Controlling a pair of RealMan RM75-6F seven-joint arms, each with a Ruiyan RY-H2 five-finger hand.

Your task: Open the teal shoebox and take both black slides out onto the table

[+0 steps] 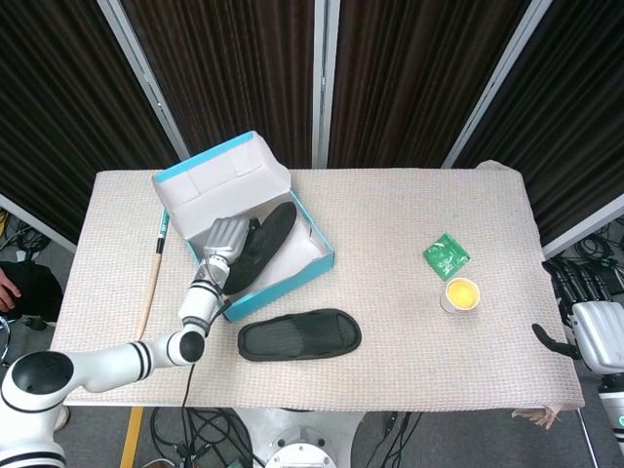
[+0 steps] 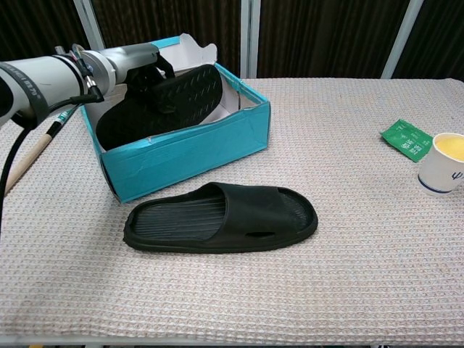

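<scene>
The teal shoebox (image 1: 310, 265) (image 2: 185, 150) stands at the table's back left with its lid (image 1: 220, 173) tipped open behind it. Inside, one black slide (image 1: 261, 242) (image 2: 165, 99) lies sole up, tilted, its toe end raised above the box's rim. My left hand (image 1: 225, 240) (image 2: 135, 61) reaches into the box and grips this slide at its strap end. The other black slide (image 1: 299, 334) (image 2: 221, 217) lies flat on the table in front of the box. My right hand (image 1: 588, 323) hangs off the table's right edge, fingers apart, holding nothing.
A wooden stick (image 1: 153, 276) (image 2: 27, 159) lies along the left side of the box. At the right stand a paper cup of yellow liquid (image 1: 461, 293) (image 2: 444, 164) and a green packet (image 1: 446, 255) (image 2: 407, 138).
</scene>
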